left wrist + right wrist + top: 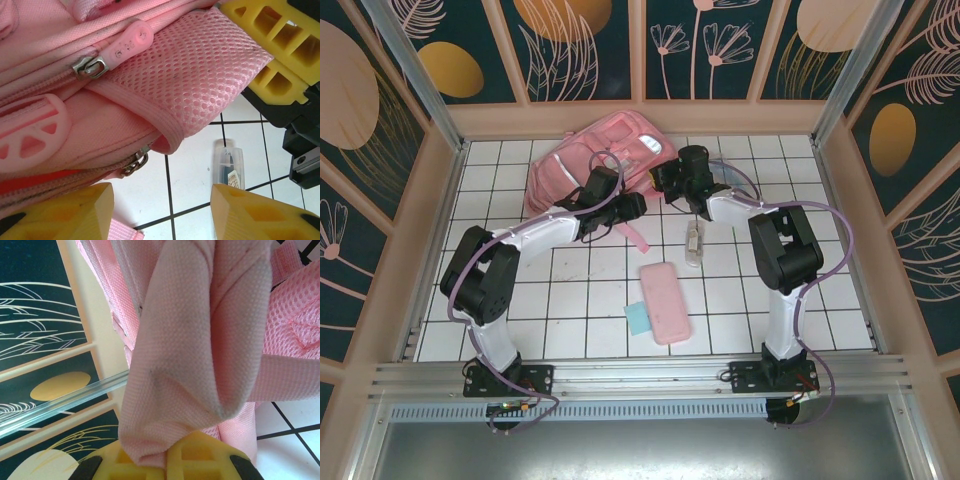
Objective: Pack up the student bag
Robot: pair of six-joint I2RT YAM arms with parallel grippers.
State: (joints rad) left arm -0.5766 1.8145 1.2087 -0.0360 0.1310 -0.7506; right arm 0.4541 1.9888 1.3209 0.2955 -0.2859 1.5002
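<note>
open tiles lay left and right of the backpack (565,170). the left arm (535,235) and right arm (775,240) crowded its near side. nearer still, a clear tube (694,243) and a pencil case (664,302) lay in the way.

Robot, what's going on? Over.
Right gripper shut on bag fabric. Left gripper open near mesh pocket. Pencil case, clear item lie outside.

Top view overhead, looking down; both wrist views close-up on student bag (620,135).
</note>
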